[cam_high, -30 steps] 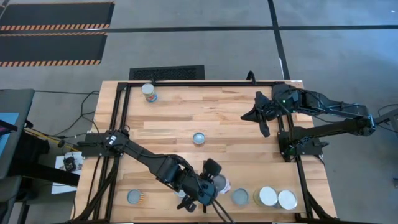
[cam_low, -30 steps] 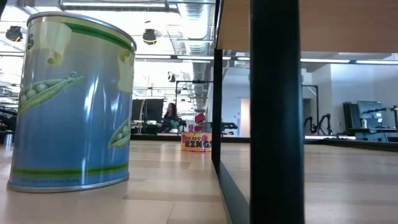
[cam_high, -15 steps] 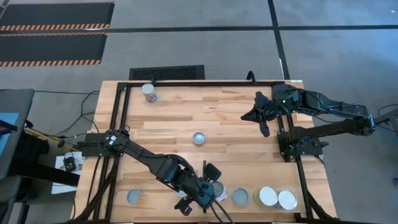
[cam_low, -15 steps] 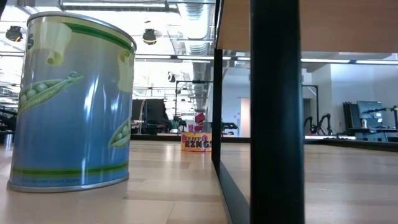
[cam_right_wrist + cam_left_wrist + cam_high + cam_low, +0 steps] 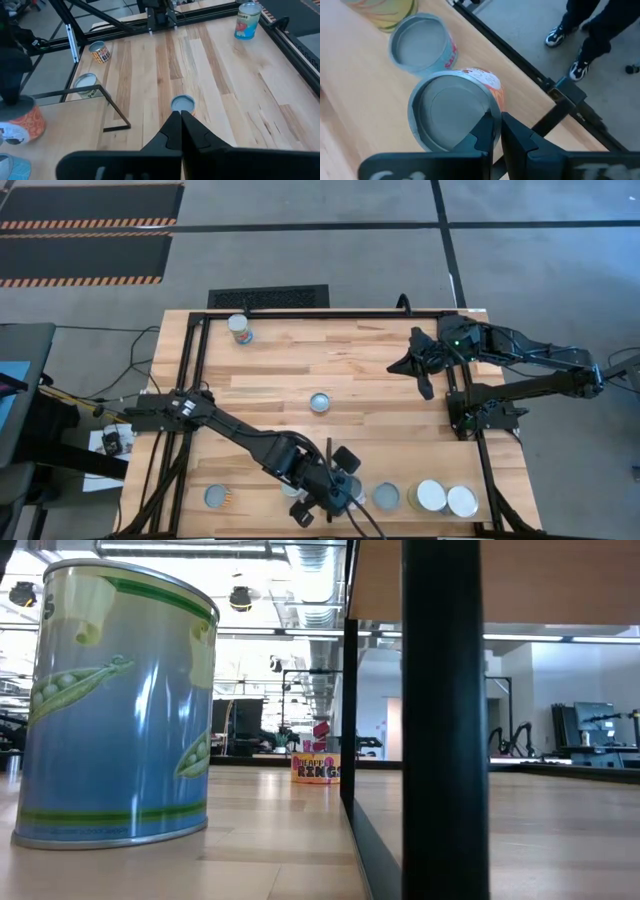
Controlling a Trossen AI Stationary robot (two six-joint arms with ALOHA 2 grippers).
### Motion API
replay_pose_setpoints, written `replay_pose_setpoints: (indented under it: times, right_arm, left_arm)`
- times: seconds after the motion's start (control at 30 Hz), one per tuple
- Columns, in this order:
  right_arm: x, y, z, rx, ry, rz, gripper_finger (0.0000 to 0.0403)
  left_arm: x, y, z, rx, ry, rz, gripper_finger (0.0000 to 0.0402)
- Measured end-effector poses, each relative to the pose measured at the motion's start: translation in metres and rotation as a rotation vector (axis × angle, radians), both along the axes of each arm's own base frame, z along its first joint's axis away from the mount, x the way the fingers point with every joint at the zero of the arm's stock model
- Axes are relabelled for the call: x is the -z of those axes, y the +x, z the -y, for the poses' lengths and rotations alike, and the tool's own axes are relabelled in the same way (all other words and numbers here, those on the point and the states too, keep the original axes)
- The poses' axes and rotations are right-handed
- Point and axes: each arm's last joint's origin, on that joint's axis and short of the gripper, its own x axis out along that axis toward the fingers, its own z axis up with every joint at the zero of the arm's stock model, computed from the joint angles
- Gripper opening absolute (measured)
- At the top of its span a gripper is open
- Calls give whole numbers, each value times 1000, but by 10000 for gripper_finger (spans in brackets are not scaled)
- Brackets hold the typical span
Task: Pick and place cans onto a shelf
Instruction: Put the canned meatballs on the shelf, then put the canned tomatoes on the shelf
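The orange-labelled metal can with a silver top (image 5: 454, 112) stands on the pale shelf section (image 5: 500, 492) at the desk's near edge, in a row with a pale blue-sided tin (image 5: 420, 42) just beside it and two larger white-topped cans (image 5: 445, 498) to the right. The left tool (image 5: 338, 488) sits right at this can, its dark fingers (image 5: 492, 131) closed together against the rim. Whether they pinch the rim or merely rest on it cannot be told; the placing looks about done.

Away from the row, a small flat tin (image 5: 320, 402) lies mid-desk, a blue can printed with a red picture stands at the far left corner, and another tin (image 5: 216, 497) waits near left. A far tin's label seems to read "RINGS" (image 5: 317, 768). The right tool (image 5: 424, 370) hangs closed and empty over the far right of the plank-grained desk (image 5: 370, 345).
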Motion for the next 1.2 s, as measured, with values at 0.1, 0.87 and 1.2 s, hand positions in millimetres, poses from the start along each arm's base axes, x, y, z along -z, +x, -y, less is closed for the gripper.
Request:
replay_pose_setpoints:
  times: [0.1,0.87,1.2]
  right_arm:
    - [0,0,0,-1,0,0,8]
    - [0,0,0,-1,0,0,8]
    - [-4,1,-1,-31,-56,62,4]
  left_arm:
    - [0,0,2,18,24,21,12]
    - [-35,-8,-18,-192,-32,116,76]
    - [-108,-46,-68,-659,-204,306,5]
